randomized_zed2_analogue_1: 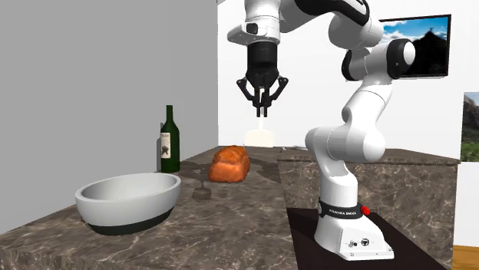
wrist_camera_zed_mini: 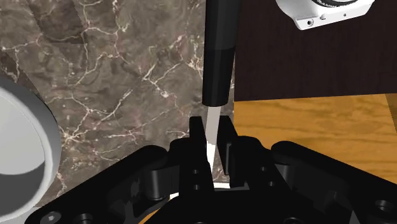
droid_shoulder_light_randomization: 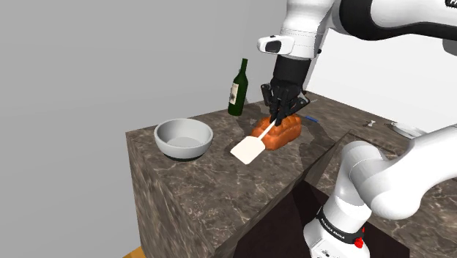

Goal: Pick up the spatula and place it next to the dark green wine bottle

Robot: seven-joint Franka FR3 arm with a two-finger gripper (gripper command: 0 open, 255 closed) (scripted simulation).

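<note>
A: Setting?
B: A home kitchen. A dark brown veined marble counter [droid_shoulder_light_randomization: 190,190] carries a dark green wine bottle [droid_shoulder_light_randomization: 238,89] with a white label, a wide pale grey bowl [droid_shoulder_light_randomization: 183,138] and an orange-brown loaf of bread [randomized_zed2_analogue_1: 229,163].
A: Other evidence?
B: A dark-framed mountain landscape picture [randomized_zed2_analogue_1: 426,38] hangs on a white wall. An orange-toned wooden floor [wrist_camera_zed_mini: 318,127] lies beside the counter.

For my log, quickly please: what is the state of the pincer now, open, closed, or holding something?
The pincer: closed, holding the spatula by its thin white shaft.
</note>
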